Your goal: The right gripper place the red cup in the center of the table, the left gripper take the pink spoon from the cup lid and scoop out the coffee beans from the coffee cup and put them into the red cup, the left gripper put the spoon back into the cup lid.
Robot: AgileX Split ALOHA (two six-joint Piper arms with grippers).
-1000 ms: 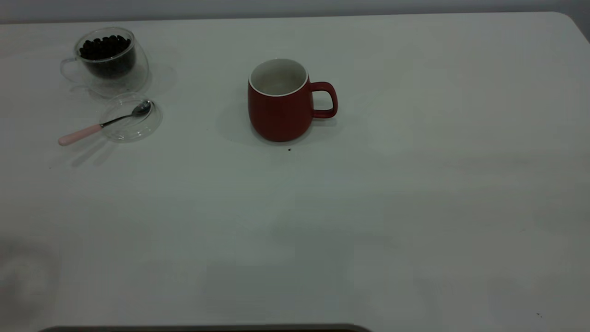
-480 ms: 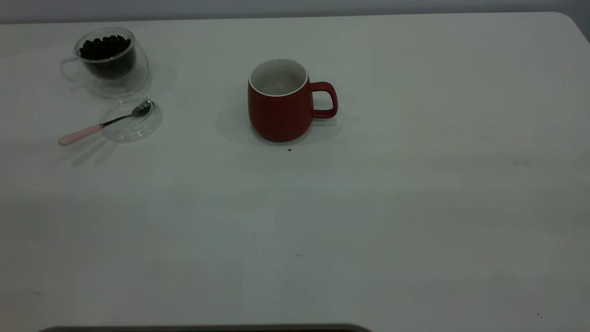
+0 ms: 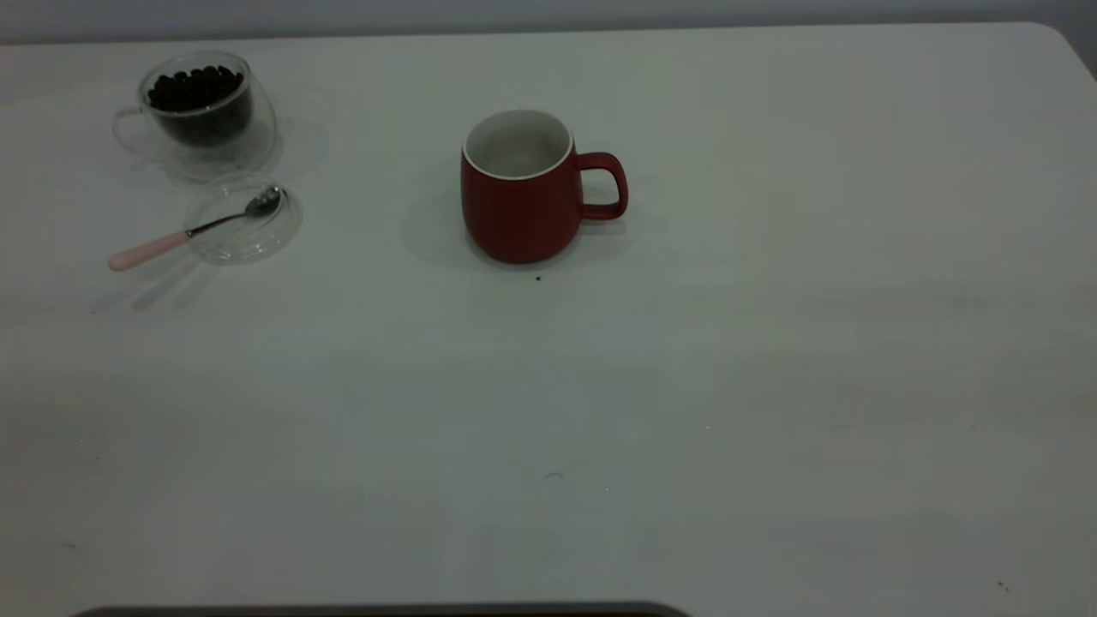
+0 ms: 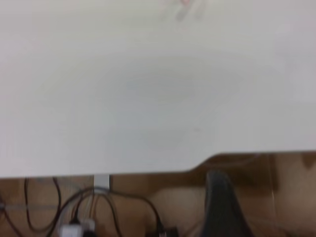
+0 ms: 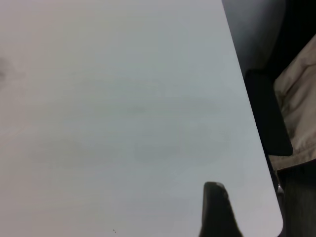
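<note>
The red cup (image 3: 521, 190) stands upright near the table's middle, handle to the right, its white inside empty. The glass coffee cup (image 3: 206, 111) with dark beans stands at the far left. Just in front of it lies the clear cup lid (image 3: 244, 224). The pink-handled spoon (image 3: 184, 233) rests with its bowl in the lid and its handle sticking out over the table. Neither arm shows in the exterior view. The left gripper (image 4: 222, 207) shows only partly in its wrist view, hanging past the table's edge. The right gripper (image 5: 216, 210) is above bare table near a rounded corner.
A tiny dark speck (image 3: 538, 277) lies just in front of the red cup. The white table (image 3: 686, 411) stretches wide in front and to the right. Cables (image 4: 89, 212) hang below the table edge in the left wrist view.
A faint shadow at the table's near left corner has faded away. The cups, lid and spoon have not moved.
</note>
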